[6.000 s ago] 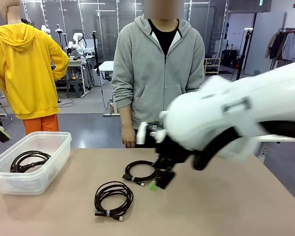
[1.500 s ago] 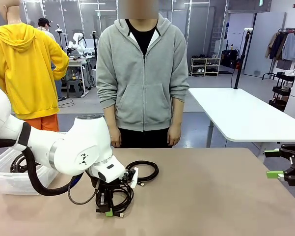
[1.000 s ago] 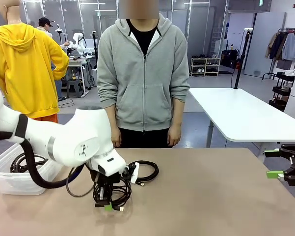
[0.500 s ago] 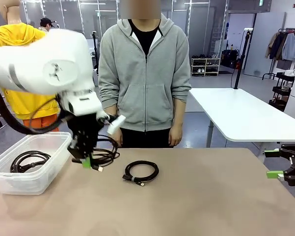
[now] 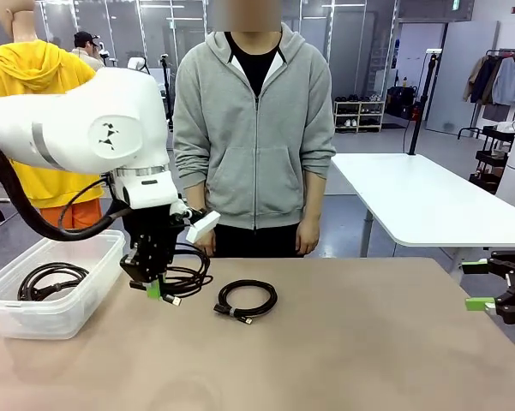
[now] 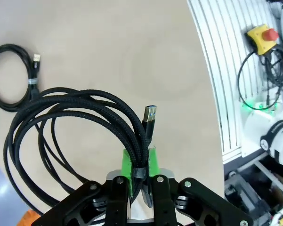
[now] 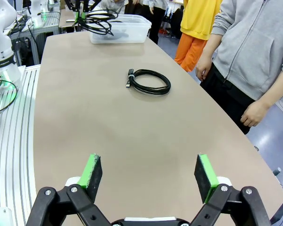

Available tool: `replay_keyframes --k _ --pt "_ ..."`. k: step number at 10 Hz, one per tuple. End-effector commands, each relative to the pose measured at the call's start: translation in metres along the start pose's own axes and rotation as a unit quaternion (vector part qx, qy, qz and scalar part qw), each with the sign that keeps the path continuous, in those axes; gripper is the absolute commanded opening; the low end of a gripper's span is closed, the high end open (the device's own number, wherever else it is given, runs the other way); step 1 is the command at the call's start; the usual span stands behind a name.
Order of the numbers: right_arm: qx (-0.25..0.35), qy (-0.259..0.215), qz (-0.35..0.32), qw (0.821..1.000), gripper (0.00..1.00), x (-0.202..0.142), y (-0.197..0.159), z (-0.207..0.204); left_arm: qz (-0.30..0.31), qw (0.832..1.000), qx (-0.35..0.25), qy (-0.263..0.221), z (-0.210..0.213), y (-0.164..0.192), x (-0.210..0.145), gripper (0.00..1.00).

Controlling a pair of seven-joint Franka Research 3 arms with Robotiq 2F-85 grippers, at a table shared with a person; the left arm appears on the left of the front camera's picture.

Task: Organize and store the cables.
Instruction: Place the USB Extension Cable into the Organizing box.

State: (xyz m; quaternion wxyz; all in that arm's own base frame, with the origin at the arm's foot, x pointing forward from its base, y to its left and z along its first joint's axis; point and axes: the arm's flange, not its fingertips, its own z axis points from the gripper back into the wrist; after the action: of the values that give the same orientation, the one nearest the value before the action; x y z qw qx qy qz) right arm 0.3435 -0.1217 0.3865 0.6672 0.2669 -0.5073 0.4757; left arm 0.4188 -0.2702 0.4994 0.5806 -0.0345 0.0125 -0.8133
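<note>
- a clear plastic bin (image 5: 68,308) at the worktop's (image 5: 343,360) left edge holds one coiled black cable (image 5: 50,279).
- just right of the bin, the left gripper (image 5: 155,289) hangs above the worktop, jaws clamped on a coiled usb cable (image 6: 80,122).
- a third cable coil (image 5: 247,299) lies mid-worktop, before the person (image 5: 254,128).
- far right, the right gripper (image 7: 144,175) hovers, jaws wide apart, holding nothing.

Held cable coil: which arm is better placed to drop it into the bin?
Left. The left gripper is shut on the held coil, lifted beside the clear bin. The right gripper waits open at the table's far right edge.
</note>
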Motion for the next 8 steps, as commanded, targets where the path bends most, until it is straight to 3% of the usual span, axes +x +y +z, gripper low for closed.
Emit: replay_keyframes --k 1,2,3,4,5,8 --pt "-0.006 -0.002 -0.012 1.0 1.0 0.006 0.0 -0.001 0.008 1.0 0.002 0.001 0.012 -0.007 -0.004 0.0" --pt "-0.006 -0.002 -0.012 1.0 1.0 0.006 0.0 -0.001 0.0 1.0 0.0 0.0 0.0 0.0 0.0 0.15" --pt "-0.006 -0.002 -0.012 1.0 1.0 0.006 0.0 -0.001 -0.067 0.997 0.036 0.021 0.01 0.006 -0.013 0.15" --pt "-0.006 -0.002 -0.012 1.0 1.0 0.006 0.0 -0.001 -0.05 0.998 0.038 0.026 0.014 0.011 -0.045 0.15" --pt "-0.006 -0.002 -0.012 1.0 1.0 0.006 0.0 -0.001 -0.073 0.993 0.074 0.056 0.017 0.006 -0.074 0.15" --pt "-0.006 -0.002 -0.012 1.0 1.0 0.006 0.0 -0.001 -0.049 0.991 0.125 0.003 0.029 0.002 -0.161 0.15"
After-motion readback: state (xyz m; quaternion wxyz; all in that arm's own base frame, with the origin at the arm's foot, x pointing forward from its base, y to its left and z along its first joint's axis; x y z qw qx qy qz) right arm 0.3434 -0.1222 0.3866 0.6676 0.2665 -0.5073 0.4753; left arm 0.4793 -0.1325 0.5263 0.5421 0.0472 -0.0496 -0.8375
